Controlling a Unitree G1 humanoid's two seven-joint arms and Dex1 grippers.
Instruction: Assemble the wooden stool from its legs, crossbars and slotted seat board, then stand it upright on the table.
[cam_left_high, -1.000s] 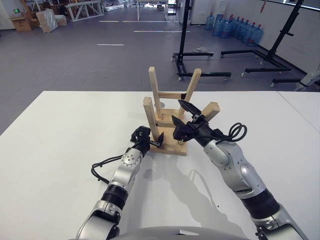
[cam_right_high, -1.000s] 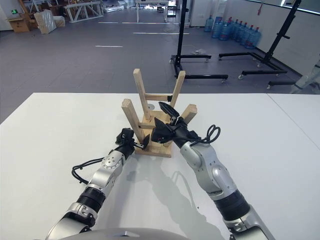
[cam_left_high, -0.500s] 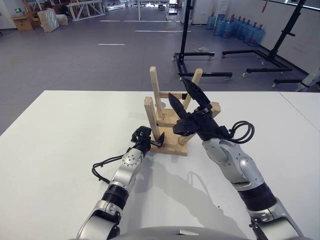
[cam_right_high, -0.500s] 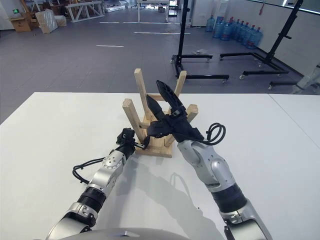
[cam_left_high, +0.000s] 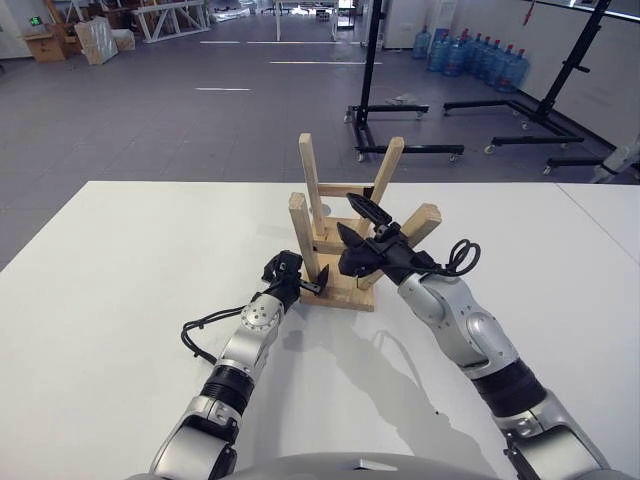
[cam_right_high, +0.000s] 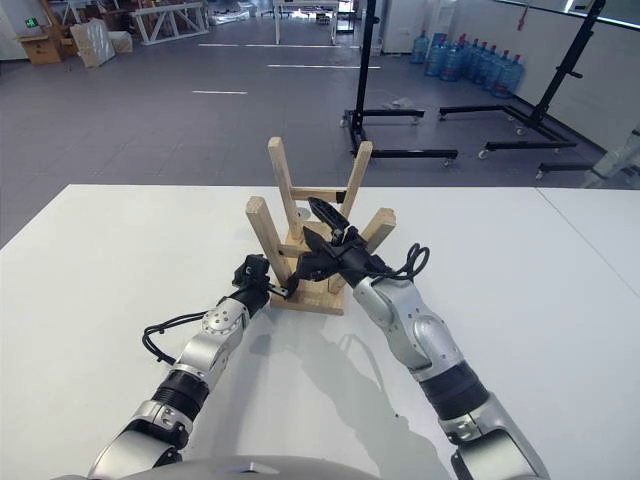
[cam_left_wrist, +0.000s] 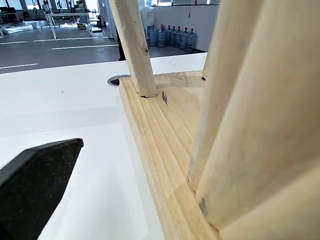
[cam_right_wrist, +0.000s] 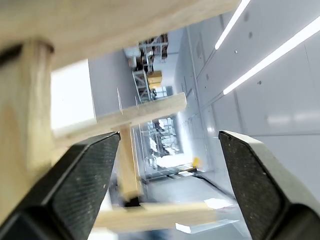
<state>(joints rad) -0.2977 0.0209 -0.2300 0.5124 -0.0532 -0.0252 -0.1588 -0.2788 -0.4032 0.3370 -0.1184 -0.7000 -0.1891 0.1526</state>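
Large hall with grey floor; black wheeled frames (cam_left_high: 400, 120) and a row of water bottles (cam_left_high: 470, 55) stand at the back. A white table (cam_left_high: 120, 300) fills the foreground. The stool (cam_left_high: 335, 245) sits on the table's middle, toward the far side, inverted: the seat (cam_left_high: 345, 293) lies flat on the tabletop and four legs (cam_left_high: 303, 235) point upward, splayed outward. A crossbar (cam_left_high: 338, 190) joins the two far legs about halfway up; another joins the legs lower down, partly hidden behind the right arm. The left gripper (cam_left_high: 305, 285) rests low on the table at the seat's near-left corner, just beside the near-left leg; in the left wrist view the seat edge and that leg stand close before it. It is open, not clamped. The right gripper (cam_left_high: 362, 228) is above the seat among the legs, its fingers (cam_right_wrist: 85, 170) spread wide apart, grasping nothing; the right wrist view shows a crossbar beyond the gap between them.
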